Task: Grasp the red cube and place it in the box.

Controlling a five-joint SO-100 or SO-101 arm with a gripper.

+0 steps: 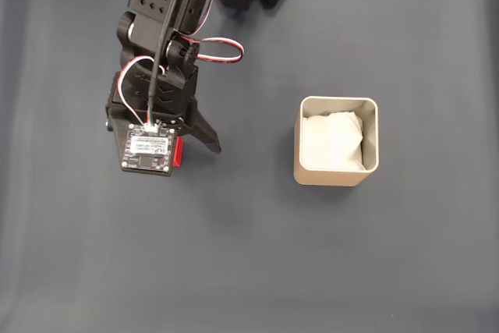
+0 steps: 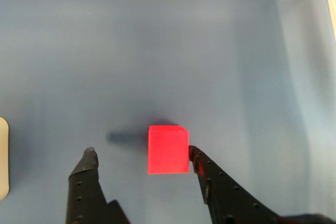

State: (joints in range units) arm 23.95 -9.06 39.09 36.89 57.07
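Red cube [image 2: 168, 149] sits on the dark mat [image 1: 249, 255], well left of the box [image 1: 336, 179] in the fixed view. Gripper [image 2: 140, 152] straddles it, fingers spread wide; the right finger [image 2: 210, 174] touches the cube's side.

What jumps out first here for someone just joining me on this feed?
The red cube, bright on the dark cloth, sits between the open gripper in the wrist view, with one of the fingers touching or nearly touching its right side. In the fixed view, the beige box lined with white paper stands off to the right.
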